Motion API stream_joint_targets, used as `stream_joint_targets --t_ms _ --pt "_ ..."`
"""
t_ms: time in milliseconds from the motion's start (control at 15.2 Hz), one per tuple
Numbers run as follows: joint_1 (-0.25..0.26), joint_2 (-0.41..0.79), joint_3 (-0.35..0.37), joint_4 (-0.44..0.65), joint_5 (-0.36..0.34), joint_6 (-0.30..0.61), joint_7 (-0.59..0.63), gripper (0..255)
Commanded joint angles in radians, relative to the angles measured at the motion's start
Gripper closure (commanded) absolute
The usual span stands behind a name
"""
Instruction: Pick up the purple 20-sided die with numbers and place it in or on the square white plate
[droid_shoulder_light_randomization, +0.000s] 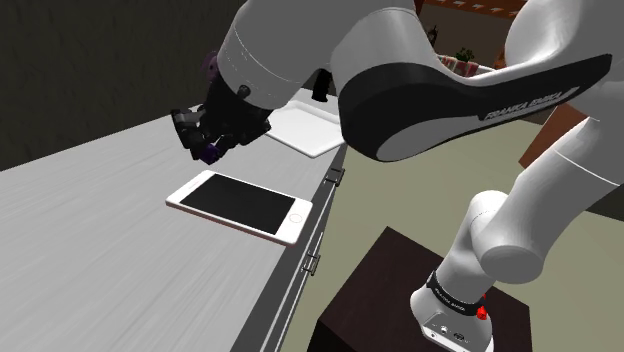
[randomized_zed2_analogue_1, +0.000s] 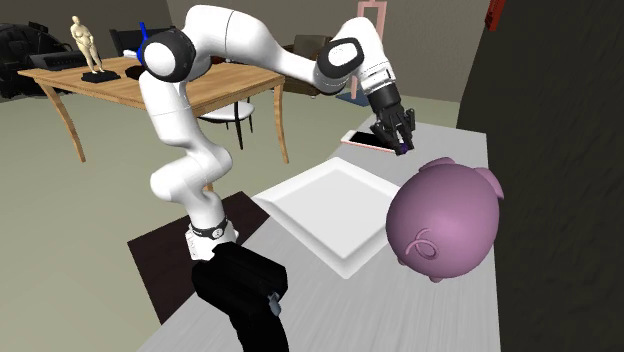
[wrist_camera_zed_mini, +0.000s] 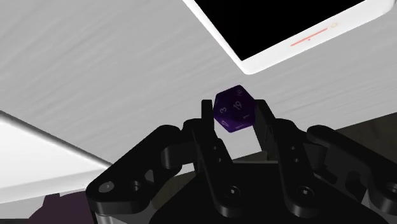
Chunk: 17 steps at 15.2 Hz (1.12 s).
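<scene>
We see the die (wrist_camera_zed_mini: 234, 108) up close in the wrist view. It is dark purple and has many flat, three-cornered sides. Small white numbers are on the sides that face us. It is about as wide as it is tall, so it has no long side and does not point any way. One corner sticks up past the fingertips, and some of its flat sides face the camera.

The black gripper (wrist_camera_zed_mini: 234, 113) is clamped on the die. One finger (wrist_camera_zed_mini: 207, 116) presses on one side and the other finger presses on the other side. The fingers stand only as far apart as the die is wide.

In the shoulder view we see the die (droid_shoulder_light_randomization: 210, 153) as a small purple bit in the gripper (droid_shoulder_light_randomization: 208, 150). It is over the grey counter (droid_shoulder_light_randomization: 80, 230), near the far edge of the white phone (droid_shoulder_light_randomization: 240, 205). The square white plate (droid_shoulder_light_randomization: 305, 128) lies flat on the counter past the gripper, near the phone. A pink piggy bank (randomized_zed2_analogue_1: 445, 215) stands just beside the plate (randomized_zed2_analogue_1: 330, 205) in the second exterior view.
</scene>
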Motion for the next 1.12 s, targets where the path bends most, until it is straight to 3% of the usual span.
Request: stream_joint_targets --t_ms 0,858,1056 --pt "0.001 -0.003 -0.003 0.021 0.01 -0.021 -0.016 255" --pt "0.004 0.012 -0.004 0.195 0.039 -0.172 -0.086 255" --pt "-0.001 -0.08 -0.081 0.1 0.111 -0.122 -0.177 255"
